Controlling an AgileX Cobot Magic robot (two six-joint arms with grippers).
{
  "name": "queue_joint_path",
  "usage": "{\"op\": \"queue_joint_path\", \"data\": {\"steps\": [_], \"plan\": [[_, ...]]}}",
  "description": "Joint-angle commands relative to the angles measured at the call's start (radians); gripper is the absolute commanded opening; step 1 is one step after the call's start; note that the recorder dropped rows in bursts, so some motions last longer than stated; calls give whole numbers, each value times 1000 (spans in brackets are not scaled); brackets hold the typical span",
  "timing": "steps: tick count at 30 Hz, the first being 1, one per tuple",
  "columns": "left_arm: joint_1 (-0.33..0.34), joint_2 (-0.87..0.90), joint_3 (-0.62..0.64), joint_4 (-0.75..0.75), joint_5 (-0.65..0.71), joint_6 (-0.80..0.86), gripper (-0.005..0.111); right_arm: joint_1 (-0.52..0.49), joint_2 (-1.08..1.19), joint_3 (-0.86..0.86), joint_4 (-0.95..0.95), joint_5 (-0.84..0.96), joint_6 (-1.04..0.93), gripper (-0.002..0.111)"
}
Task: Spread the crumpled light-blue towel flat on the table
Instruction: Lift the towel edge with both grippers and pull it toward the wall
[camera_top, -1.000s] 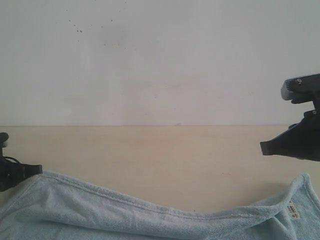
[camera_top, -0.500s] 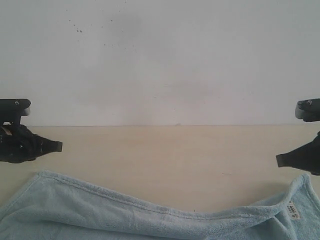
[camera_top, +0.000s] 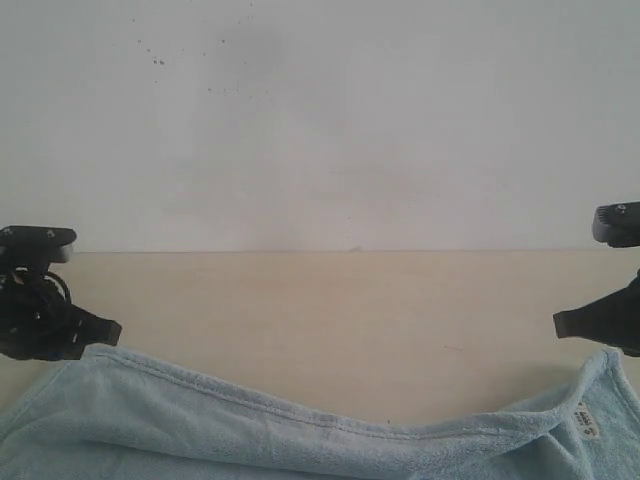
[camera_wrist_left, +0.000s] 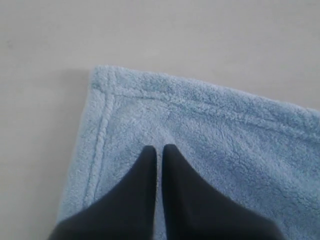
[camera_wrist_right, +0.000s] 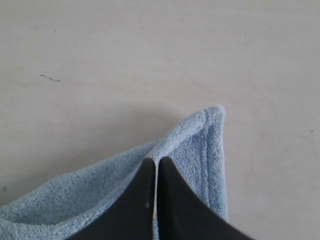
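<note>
Where the left pincer (camera_wrist_left: 159, 148) hovers, towel (camera_wrist_left: 225, 145) lies beneath.

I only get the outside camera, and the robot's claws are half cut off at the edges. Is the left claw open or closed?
Observer: Closed. The left wrist view shows the left gripper with both fingers pressed together, leaving only a thin slit between them.
Operator: Is the towel flat under it?
Observer: At that corner, yes. The towel lies flat on the table, and you can see its stitched hem.
Operator: And the other claw?
Observer: The right wrist view shows the right gripper closed as well, fingers together.
</note>
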Motion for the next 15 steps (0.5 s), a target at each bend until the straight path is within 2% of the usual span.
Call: {"op": "queue_joint_path", "data": {"steps": [1, 5, 10, 15], "plan": [[-3, 31, -6, -17, 1, 10, 4, -3, 0, -7, 7, 14, 1, 1], [-3, 62, -6, -15, -48, 10, 4, -3, 0, -7, 7, 16, 1, 1], [-3, 148, -8, -15, -189, 18, 4, -3, 0, -7, 7, 49, 1, 1], [-3, 219, -32, -15, -199, 18, 4, -3, 0, -7, 7, 47, 1, 1]]}}
